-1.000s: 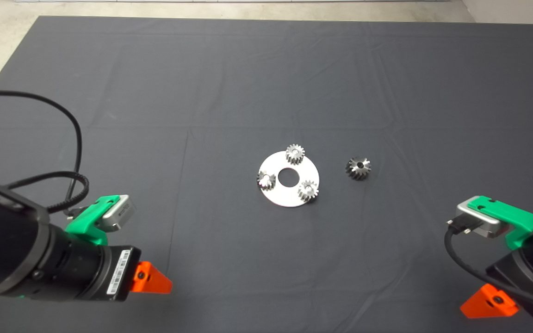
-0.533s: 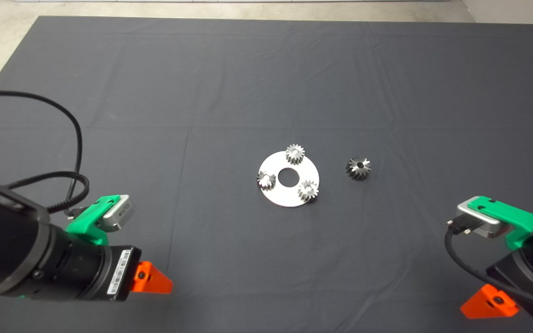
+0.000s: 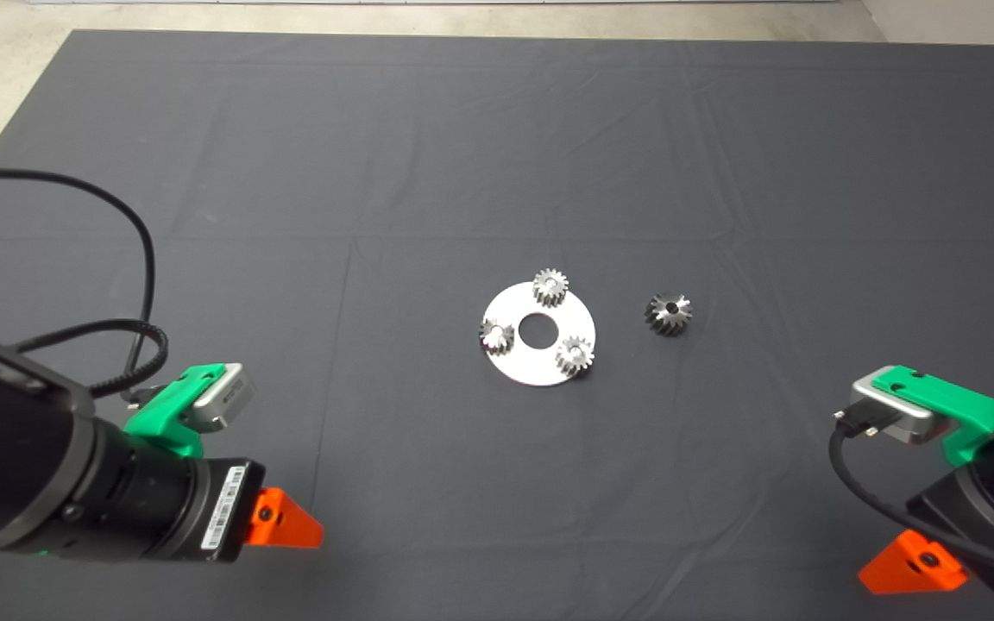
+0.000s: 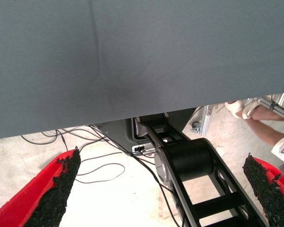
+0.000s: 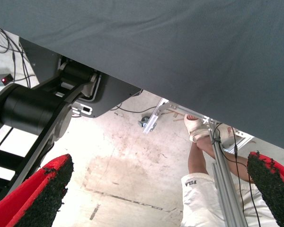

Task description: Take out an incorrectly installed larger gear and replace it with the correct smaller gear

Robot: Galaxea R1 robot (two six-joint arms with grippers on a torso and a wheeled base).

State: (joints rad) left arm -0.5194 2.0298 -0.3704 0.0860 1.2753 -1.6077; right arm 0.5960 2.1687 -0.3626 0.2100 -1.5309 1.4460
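Almost nothing has moved since the earlier frames: both arms are all but still, and the gears lie where they did. Left gripper (image 4: 161, 194), parked at the near left corner, fingers spread wide apart and holding nothing; its wrist view shows the mat's underside edge, floor cables and the robot's base. Right gripper (image 5: 158, 194), parked at the near right corner, fingers likewise wide apart and empty; a person's leg (image 5: 201, 163) shows on the floor beyond the mat.

Outward from the grippers, at mid-mat: a round silver carrier plate (image 3: 538, 360) with a central hole, bearing three small bright gears near its rim. One of these, the smaller gear (image 3: 575, 354), sits on the plate's near right side. The larger gear (image 3: 669, 313), darker and tapered, rests on the mat just to the right of the plate, apart from it, with its bore facing up.

Judged from this layout, the exchange appears complete: the larger gear is off the plate and all three positions carry small gears. Should any further move be needed, the deciding relation is that the larger gear lies to the plate's right, nearer the right gripper, which would reach it by travelling far and leftward.
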